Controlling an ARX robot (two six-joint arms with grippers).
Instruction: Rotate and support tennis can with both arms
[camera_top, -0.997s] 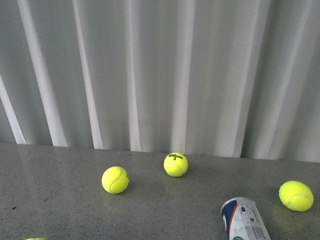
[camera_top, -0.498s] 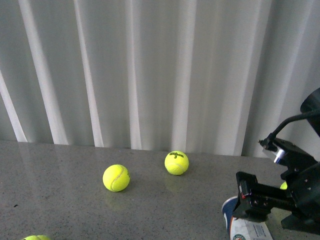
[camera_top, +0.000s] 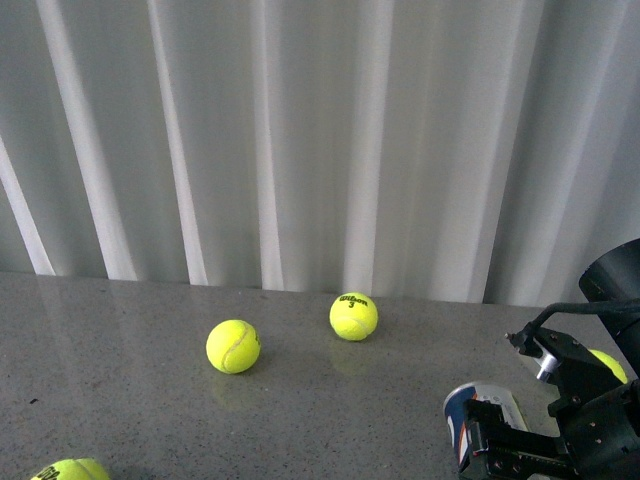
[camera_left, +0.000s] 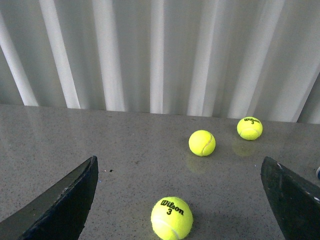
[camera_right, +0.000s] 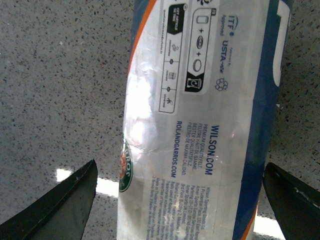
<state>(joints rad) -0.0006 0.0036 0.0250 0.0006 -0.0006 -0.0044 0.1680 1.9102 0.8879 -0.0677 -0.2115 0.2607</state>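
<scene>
The tennis can (camera_top: 478, 407) lies on its side on the grey table at the lower right of the front view, its end showing blue, white and orange. My right gripper (camera_top: 500, 445) is open and sits right over it. In the right wrist view the can (camera_right: 200, 120) fills the space between the two open jaws, with a gap on the left but almost none on the right. My left gripper (camera_left: 180, 200) is open and empty in the left wrist view, with a yellow Wilson ball (camera_left: 171, 218) lying between its jaws on the table. The left arm is out of the front view.
Yellow tennis balls lie on the table (camera_top: 120, 380): one at mid-left (camera_top: 233, 346), one near the curtain (camera_top: 353, 316), one at the lower left edge (camera_top: 62, 471), one behind the right arm (camera_top: 610, 365). A white curtain (camera_top: 320, 140) closes the back.
My right arm has come into the front view from the right and dropped lower over the can. The camera view has tilted down slightly, so the balls sit higher in the picture.
</scene>
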